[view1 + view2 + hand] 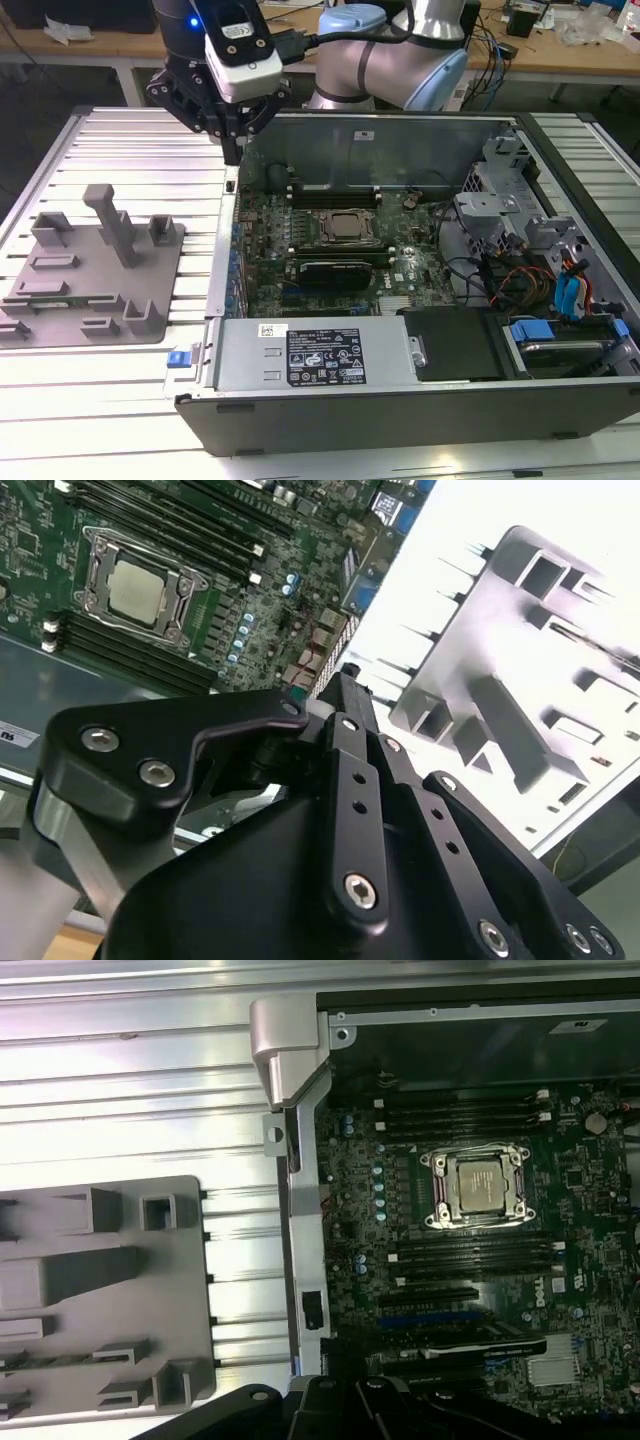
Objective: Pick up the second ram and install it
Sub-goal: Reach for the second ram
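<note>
- Ribbed metal bench (pixel 120 150), open computer case (pixel 400 405); my gripper (pixel 232 155) hung at the case's edge, fingers pressed together, empty.
- I judged the second ram (pixel 48 301) lay in the grey tray (pixel 150 335); light, stiff, fragile; best held by its long edges.

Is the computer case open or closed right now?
Open: the dark grey metal computer case has no side panel on, leaving its green motherboard exposed.

Grey holder tray (pixel 70 332) runs off the exterior view's left edge (slot contents too small to tell)
</note>
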`<state>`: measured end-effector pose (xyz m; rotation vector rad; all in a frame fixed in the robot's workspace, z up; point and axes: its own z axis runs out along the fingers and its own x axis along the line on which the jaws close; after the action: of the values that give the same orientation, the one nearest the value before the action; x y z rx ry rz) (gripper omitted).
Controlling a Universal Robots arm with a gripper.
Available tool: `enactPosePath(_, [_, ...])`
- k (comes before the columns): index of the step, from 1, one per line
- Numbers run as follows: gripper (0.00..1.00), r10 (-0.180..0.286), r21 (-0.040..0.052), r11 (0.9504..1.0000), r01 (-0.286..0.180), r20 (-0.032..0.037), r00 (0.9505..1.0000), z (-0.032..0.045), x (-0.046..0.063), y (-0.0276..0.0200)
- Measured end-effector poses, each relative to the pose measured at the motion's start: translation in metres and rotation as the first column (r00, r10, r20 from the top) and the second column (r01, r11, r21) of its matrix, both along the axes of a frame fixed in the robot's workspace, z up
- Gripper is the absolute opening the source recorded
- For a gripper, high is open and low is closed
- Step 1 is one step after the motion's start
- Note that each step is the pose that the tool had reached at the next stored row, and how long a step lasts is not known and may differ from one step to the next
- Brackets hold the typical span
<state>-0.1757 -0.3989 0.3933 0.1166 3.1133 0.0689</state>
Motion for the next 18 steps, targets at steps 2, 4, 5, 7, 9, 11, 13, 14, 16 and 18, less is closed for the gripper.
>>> enactPosePath(2, [0.08,0.0,0.0,1.0,0.0,0.0,1.0,0.0,-0.004,0.0])
enactPosePath(4, [0.08,0.0,0.0,1.0,0.0,0.0,1.0,0.0,-0.006,0.0])
enactPosePath(5, [0.08,0.0,0.0,1.0,0.0,0.0,1.0,0.0,-0.007,0.0])
enactPosePath(7, [0.08,0.0,0.0,1.0,0.0,0.0,1.0,0.0,-0.009,0.0])
enactPosePath(9, [0.08,0.0,0.0,1.0,0.0,0.0,1.0,0.0,-0.01,0.0])
enactPosePath(11, [0.08,0.0,0.0,1.0,0.0,0.0,1.0,0.0,-0.013,0.0])
enactPosePath(13, [0.08,0.0,0.0,1.0,0.0,0.0,1.0,0.0,-0.016,0.0])
enactPosePath(14, [0.08,0.0,0.0,1.0,0.0,0.0,1.0,0.0,-0.019,0.0])
enactPosePath(16, [0.08,0.0,0.0,1.0,0.0,0.0,1.0,0.0,-0.026,0.0])
enactPosePath(18, [0.08,0.0,0.0,1.0,0.0,0.0,1.0,0.0,-0.03,0.0])
